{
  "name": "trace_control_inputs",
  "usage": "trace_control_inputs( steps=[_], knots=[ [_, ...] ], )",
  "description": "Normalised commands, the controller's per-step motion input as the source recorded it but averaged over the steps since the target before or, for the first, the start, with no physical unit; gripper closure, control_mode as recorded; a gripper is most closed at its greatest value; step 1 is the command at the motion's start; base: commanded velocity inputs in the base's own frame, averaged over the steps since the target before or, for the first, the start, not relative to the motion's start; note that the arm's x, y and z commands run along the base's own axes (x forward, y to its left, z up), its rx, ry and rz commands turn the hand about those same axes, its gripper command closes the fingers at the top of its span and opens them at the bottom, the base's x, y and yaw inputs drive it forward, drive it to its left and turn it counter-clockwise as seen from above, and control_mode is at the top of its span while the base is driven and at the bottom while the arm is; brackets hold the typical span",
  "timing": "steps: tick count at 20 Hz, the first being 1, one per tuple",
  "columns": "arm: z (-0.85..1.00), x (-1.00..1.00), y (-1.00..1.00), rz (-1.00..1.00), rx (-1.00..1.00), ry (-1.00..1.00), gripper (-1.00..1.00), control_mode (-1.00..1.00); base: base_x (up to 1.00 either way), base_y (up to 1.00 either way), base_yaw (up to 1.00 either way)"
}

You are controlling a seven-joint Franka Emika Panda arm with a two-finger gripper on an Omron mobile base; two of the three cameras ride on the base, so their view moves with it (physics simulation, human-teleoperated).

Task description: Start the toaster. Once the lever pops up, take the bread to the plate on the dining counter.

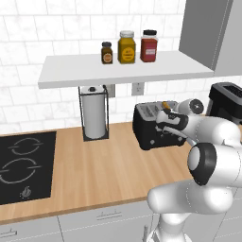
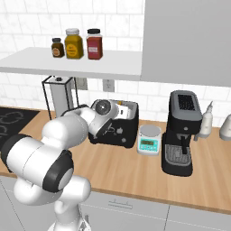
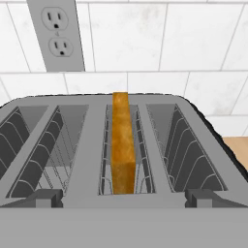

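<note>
Over toaster (image 3: 121, 160), gripper (image 1: 165, 115) fingers wide, lined up on bread (image 3: 123, 145) standing in slot, gripping it presumably next.

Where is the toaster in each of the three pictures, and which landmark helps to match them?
Left base view: the toaster stands right of centre on the wooden worktop, partly behind the arm.
Right base view: it stands left of centre, beside the kitchen scale.
Hand view: its slotted top spans the lower half, bread upright in one slot.
Shared landmark: the wall outlet above the toaster.
</note>
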Motion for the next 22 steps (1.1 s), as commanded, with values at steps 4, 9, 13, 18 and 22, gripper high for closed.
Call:
trace_control_inputs(
  steps=[4,9,13,18,22],
  knots=[
    [0.0,0.0,0.0,0.0,0.0,0.0,-1.0,-1.0,0.0,0.0,0.0],
    [0.0,0.0,0.0,0.0,0.0,0.0,-1.0,-1.0,0.0,0.0,0.0],
    [0.0,0.0,0.0,0.0,0.0,0.0,-1.0,-1.0,0.0,0.0,0.0],
    [0.0,0.0,0.0,0.0,0.0,0.0,-1.0,-1.0,0.0,0.0,0.0],
    [0.0,0.0,0.0,0.0,0.0,0.0,-1.0,-1.0,0.0,0.0,0.0]
  ],
)
